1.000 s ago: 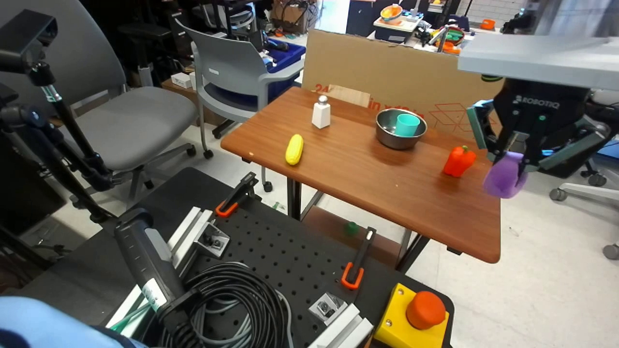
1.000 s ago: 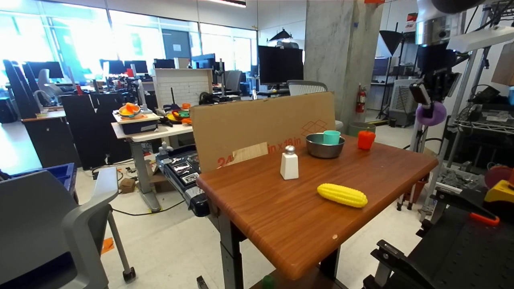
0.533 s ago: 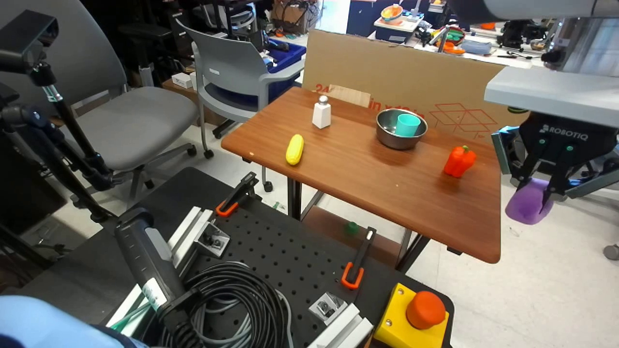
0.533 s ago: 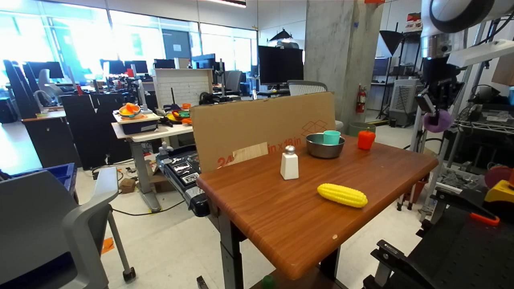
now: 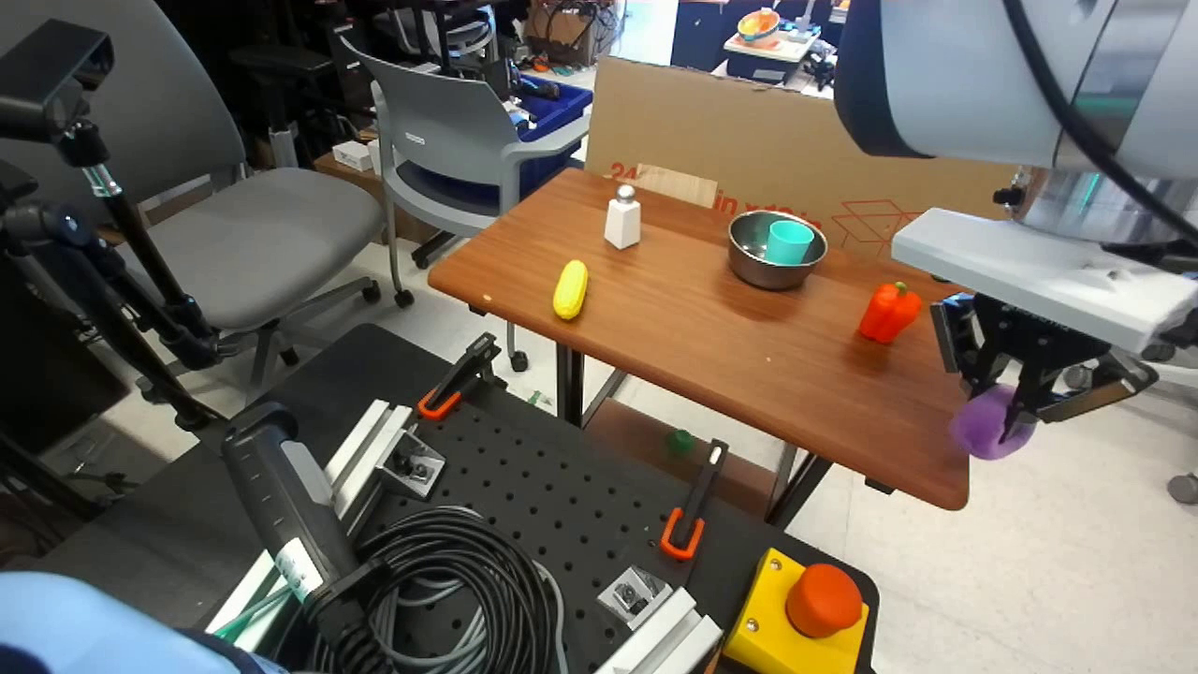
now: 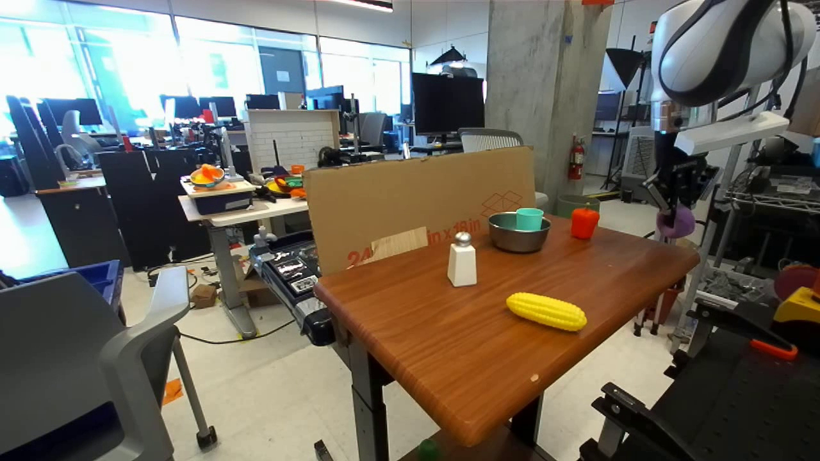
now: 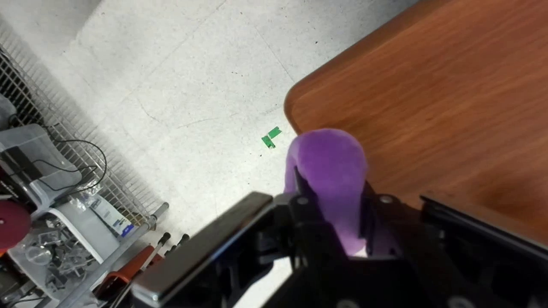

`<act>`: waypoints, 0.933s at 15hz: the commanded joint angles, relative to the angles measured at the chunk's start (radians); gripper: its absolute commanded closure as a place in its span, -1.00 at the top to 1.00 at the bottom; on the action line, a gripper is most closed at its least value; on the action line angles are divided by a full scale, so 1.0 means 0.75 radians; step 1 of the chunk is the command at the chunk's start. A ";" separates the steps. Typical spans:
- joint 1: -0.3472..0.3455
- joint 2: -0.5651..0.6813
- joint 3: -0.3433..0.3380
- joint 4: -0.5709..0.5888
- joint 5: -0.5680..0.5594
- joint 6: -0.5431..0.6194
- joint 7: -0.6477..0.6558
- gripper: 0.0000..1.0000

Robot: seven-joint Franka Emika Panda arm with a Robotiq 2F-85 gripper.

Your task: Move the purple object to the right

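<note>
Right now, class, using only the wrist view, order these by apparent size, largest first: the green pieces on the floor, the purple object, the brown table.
1. Brown table, though cut off by the frame
2. Purple object, enlarged by nearness to the camera
3. Green pieces

Yellow corn (image 6: 546, 312), white shaker (image 5: 622, 222), teal cup (image 5: 788, 242) in bowl (image 5: 769, 276)

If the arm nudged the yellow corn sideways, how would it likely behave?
It would probably roll: the yellow corn is long and rounded, lying on the table. Tipping seems unlikely, since it lies on its side. Its bumpy kernels could help grip.
</note>
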 commanded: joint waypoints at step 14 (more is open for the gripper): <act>0.026 -0.102 0.147 -0.046 0.415 -0.110 -0.131 0.88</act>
